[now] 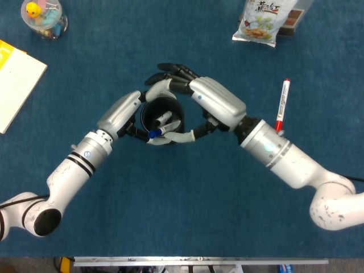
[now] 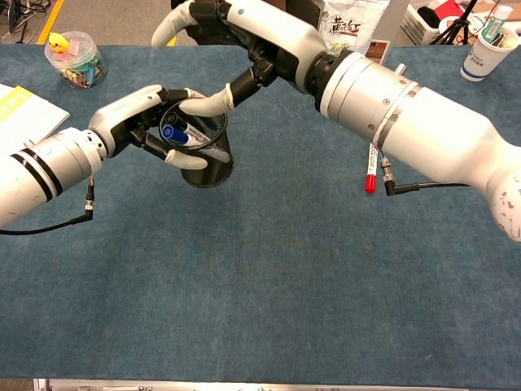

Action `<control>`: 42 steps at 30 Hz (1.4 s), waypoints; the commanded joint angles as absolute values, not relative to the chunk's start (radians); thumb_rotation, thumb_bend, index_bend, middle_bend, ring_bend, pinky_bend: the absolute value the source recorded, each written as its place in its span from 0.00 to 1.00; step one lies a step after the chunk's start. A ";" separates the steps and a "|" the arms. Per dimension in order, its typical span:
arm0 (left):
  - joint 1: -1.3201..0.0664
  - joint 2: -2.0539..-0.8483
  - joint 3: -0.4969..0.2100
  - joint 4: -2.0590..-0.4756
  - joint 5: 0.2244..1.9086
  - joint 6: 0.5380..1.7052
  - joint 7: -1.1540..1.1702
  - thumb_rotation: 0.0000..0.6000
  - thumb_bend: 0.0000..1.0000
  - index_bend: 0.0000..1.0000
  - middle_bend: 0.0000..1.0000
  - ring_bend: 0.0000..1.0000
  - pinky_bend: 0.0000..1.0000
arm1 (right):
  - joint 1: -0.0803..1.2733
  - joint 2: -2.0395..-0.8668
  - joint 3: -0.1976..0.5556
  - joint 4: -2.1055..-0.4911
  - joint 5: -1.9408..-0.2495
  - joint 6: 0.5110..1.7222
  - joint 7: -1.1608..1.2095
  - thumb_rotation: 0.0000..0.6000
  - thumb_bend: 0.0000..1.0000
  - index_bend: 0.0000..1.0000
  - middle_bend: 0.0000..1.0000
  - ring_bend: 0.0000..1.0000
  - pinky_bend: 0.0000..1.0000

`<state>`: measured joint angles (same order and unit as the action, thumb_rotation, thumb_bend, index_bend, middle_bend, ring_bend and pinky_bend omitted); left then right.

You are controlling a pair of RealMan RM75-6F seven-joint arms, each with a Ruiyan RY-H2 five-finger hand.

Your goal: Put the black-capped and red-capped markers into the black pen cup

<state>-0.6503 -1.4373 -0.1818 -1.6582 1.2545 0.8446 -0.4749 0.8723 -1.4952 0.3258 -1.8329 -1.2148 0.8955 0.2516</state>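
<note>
1. The black pen cup [image 1: 162,121] is being gripped at its rim by the left hand [image 1: 126,114], apparently to steady it; a blue-capped marker [image 2: 181,135] is resting inside the cup.
2. The right hand [image 1: 193,99] is being held over the cup, fingers spread and empty.
3. A black-capped marker [image 1: 164,118] is lying inside the cup.
4. The red-capped marker [image 1: 281,106] is lying well right of the cup.

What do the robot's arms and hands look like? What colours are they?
Both arms are thick, glossy white tubes. The left arm has black rings near its wrist and a thin black cable underneath. The right arm has silver bands and a black cable too. Each hand, left hand and right hand, has a silver-grey back, black joints and white fingers.
</note>
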 commanded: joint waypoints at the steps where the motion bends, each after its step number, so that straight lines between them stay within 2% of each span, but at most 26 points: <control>1: -0.649 -1.434 -0.180 -1.656 1.256 0.844 -0.477 1.00 0.09 0.28 0.35 0.35 0.24 | 0.858 -1.467 0.325 -1.844 -1.230 0.918 0.237 1.00 0.11 0.25 0.19 0.03 0.00; 4: -0.646 -1.425 -0.178 -1.652 1.259 0.844 -0.480 1.00 0.09 0.28 0.35 0.35 0.24 | 0.830 -1.418 0.322 -1.856 -1.261 0.955 0.215 1.00 0.11 0.25 0.19 0.03 0.00; 6: -0.643 -1.417 -0.177 -1.650 1.262 0.846 -0.483 1.00 0.09 0.28 0.35 0.35 0.24 | 0.806 -1.383 0.310 -1.853 -1.296 0.990 0.189 1.00 0.12 0.30 0.21 0.03 0.00; 10: -0.639 -1.402 -0.176 -1.642 1.266 0.845 -0.492 1.00 0.09 0.28 0.35 0.35 0.24 | 0.750 -1.281 0.257 -1.840 -1.372 1.024 0.159 1.00 0.20 0.45 0.27 0.05 0.00; 15: -0.634 -1.393 -0.170 -1.630 1.276 0.844 -0.509 1.00 0.09 0.28 0.35 0.35 0.24 | 0.688 -1.165 0.159 -1.809 -1.492 1.043 0.125 1.00 0.20 0.50 0.28 0.06 0.00; 20: -0.634 -1.391 -0.165 -1.619 1.284 0.839 -0.518 1.00 0.09 0.28 0.35 0.35 0.24 | 0.651 -1.108 0.078 -1.753 -1.573 1.043 0.097 1.00 0.20 0.50 0.29 0.06 0.00; 28: -0.633 -1.390 -0.158 -1.608 1.298 0.842 -0.519 1.00 0.09 0.28 0.35 0.35 0.24 | 0.614 -1.134 0.009 -1.603 -1.638 1.054 0.008 1.00 0.20 0.50 0.28 0.06 0.00; 33: -0.630 -1.391 -0.155 -1.606 1.304 0.847 -0.525 1.00 0.09 0.28 0.35 0.35 0.24 | 0.600 -1.194 -0.037 -1.494 -1.666 1.035 -0.042 1.00 0.20 0.50 0.29 0.06 0.00; 42: -0.624 -1.379 -0.146 -1.618 1.310 0.854 -0.518 1.00 0.09 0.28 0.34 0.35 0.24 | 0.596 -1.305 -0.076 -1.320 -1.709 1.019 -0.093 1.00 0.20 0.50 0.28 0.06 0.00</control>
<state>-0.6242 -1.3789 -0.1463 -1.6180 1.3104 0.8535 -0.5179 0.5954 -1.2811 -0.0659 -1.3501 -1.6962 1.0259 -0.0771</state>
